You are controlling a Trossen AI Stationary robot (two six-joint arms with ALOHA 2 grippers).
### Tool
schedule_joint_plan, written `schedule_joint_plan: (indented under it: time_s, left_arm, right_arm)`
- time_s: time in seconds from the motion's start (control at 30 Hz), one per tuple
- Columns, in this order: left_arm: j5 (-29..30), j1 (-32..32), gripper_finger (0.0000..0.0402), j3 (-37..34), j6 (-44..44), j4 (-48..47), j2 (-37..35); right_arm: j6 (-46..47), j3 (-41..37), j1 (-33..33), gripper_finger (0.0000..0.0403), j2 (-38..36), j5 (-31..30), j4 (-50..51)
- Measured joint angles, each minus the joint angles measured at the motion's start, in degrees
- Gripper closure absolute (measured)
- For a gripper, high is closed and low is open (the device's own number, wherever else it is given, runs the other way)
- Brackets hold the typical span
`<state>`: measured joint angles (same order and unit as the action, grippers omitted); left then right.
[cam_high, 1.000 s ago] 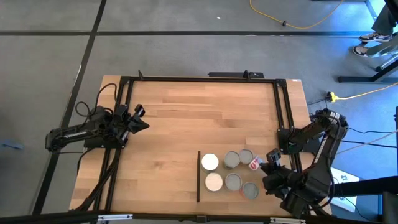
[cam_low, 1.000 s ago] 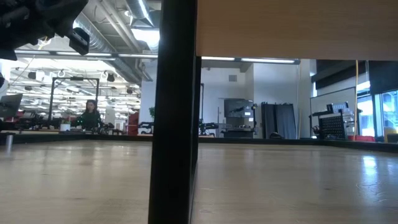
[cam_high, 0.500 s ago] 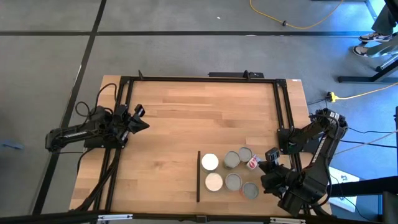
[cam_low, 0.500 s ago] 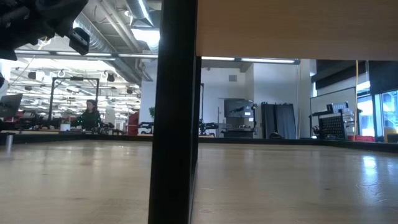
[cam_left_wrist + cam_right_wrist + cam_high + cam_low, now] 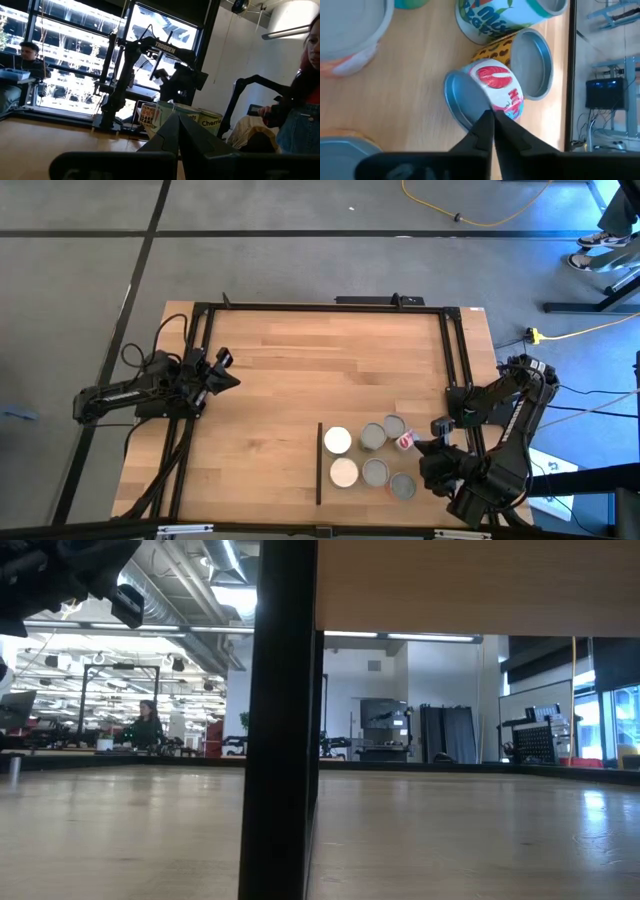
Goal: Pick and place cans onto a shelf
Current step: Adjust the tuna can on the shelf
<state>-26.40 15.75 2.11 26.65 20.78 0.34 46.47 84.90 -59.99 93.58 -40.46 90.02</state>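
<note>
My right claw (image 5: 492, 117), fingers pressed together and holding nothing, noses against the toppled red-labelled can (image 5: 487, 95); next I must open to grasp it

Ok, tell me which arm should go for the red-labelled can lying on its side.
The right. Its tool sits just beside the tipped can at the cluster's right end, fingers shut and pointing at it in the wrist view. The left tool waits near the table's left edge, far away.

A robotics lab: exposed ceiling ducts (image 5: 190, 585), other robot rigs (image 5: 385, 725), and a person at a desk (image 5: 146, 725).
</note>
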Motion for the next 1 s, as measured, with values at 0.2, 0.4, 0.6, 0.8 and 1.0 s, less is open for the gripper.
schedule_joint_plan:
  time_s: [0.2, 0.4, 0.6, 0.8, 1.0]
  left_arm:
    - [0.16, 0.01, 0.0401, 0.0, -0.02, 2.11, 0.01]
    - [-0.02, 0.0, 0.0401, 0.0, -0.02, 2.73, 0.01]
    - [-0.05, 0.0, 0.0401, 0.0, -0.02, 2.73, -0.01]
    - [-0.2, 0.0, 0.0401, 0.0, -0.04, 2.75, 0.02]
    - [-1.59, 0.0, 0.0401, 0.0, -0.04, 2.84, 0.0]
  right_arm:
    - [1.98, 0.0, -0.02, 0.0399, 0.0, 0.77, 0.13]
    - [2.85, 1.24, -0.02, 0.04, 0.0, 1.86, -0.14]
    - [4.53, 3.08, -0.02, 0.0401, 0.02, 4.94, -0.22]
    - [5.98, 5.18, -0.02, 0.0401, 0.04, 6.13, -0.14]
    - [6.04, 6.25, -0.02, 0.0402, 0.04, 7.33, -0.07]
